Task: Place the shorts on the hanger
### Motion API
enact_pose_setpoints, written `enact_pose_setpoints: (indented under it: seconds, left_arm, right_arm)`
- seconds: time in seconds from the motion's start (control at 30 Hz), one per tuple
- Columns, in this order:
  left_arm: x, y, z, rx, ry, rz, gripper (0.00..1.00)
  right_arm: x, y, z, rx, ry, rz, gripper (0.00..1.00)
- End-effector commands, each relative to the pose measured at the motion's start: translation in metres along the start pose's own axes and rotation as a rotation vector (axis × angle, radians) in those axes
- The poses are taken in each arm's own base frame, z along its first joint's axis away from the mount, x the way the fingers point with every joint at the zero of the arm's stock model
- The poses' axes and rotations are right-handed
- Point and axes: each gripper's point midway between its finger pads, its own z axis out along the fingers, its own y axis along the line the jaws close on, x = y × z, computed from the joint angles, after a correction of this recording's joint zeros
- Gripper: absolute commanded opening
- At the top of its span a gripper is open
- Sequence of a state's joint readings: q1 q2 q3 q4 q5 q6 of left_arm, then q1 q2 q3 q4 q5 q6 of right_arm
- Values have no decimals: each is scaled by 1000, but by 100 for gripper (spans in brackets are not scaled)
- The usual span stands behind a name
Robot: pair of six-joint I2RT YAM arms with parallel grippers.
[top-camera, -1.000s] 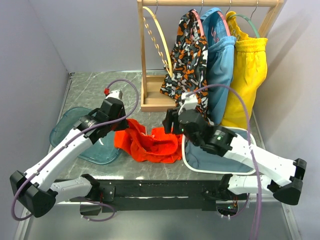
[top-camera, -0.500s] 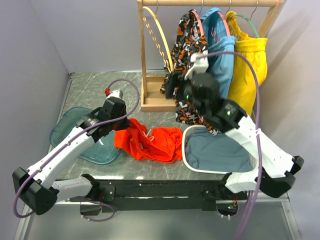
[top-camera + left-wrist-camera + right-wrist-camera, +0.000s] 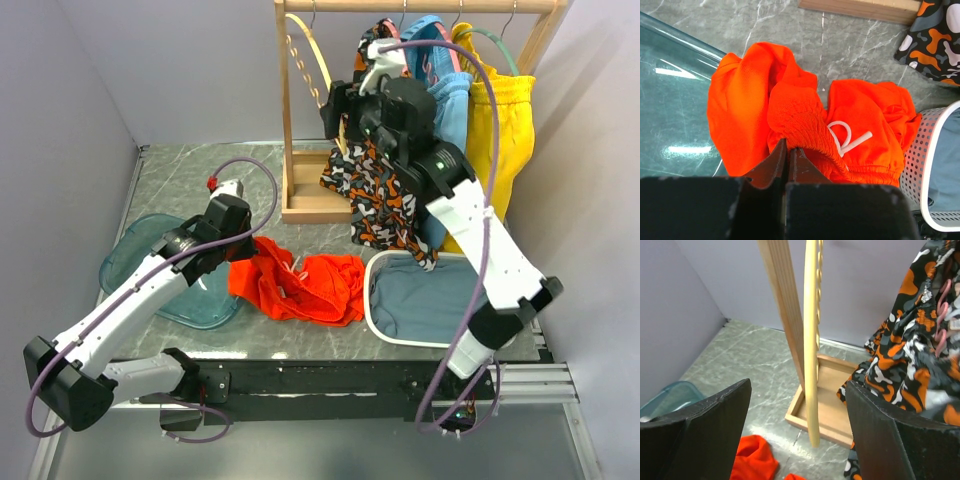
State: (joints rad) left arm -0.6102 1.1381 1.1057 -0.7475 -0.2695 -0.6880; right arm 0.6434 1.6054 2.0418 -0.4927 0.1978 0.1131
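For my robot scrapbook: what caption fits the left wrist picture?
Left gripper pinches the orange shorts by the waistband on the table, beside a white basket.

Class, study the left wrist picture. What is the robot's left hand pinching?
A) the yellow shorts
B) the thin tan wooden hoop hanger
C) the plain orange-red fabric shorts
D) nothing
C: the left hand is shut on the gathered waistband of the plain orange-red fabric shorts.
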Motion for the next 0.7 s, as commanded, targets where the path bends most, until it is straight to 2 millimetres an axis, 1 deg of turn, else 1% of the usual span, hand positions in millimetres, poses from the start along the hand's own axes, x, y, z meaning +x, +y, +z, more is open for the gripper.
enact_pose_setpoints:
  seconds: [0.0, 0.03, 0.07, 0.1, 0.13, 0.17, 0.2, 0.37, 0.5, 0.63, 0.67]
  left_arm:
    - [-20, -4, -13, 34, -80, 3, 1]
    - [-20, -3, -14, 29, -84, 5, 1]
    - [-20, -2, -14, 25, -83, 7, 1]
    - [-20, -1, -14, 24, -85, 10, 1]
    - [-20, -1, -14, 24, -85, 12, 1]
    - [-20, 0, -14, 23, -86, 15, 1]
    - [-19, 0, -13, 23, -86, 21, 1]
    - [-18, 2, -10, 9, -85, 26, 1]
    - [-19, 1, -10, 13, -89, 27, 1]
    - [-19, 3, -11, 11, -94, 31, 1]
    - [-19, 3, -11, 10, -95, 31, 1]
  right_arm:
    - [-18, -2, 18, -28, -35, -53, 83]
    - [-8, -4, 32, -17, -8, -61, 83]
    - [-20, -5, 30, -10, -23, -62, 83]
    - [-21, -7, 33, 1, -20, -68, 82]
    - [-13, -11, 43, 24, 0, -81, 81]
    - [-17, -12, 42, 28, -5, -86, 78]
    - [-16, -12, 44, 27, -2, -90, 75]
    - [1, -17, 53, 52, 37, -109, 73]
    - [12, -19, 57, 59, 62, -114, 63]
    - [19, -16, 62, 42, 80, -117, 60]
    - [18, -15, 61, 41, 82, -117, 60]
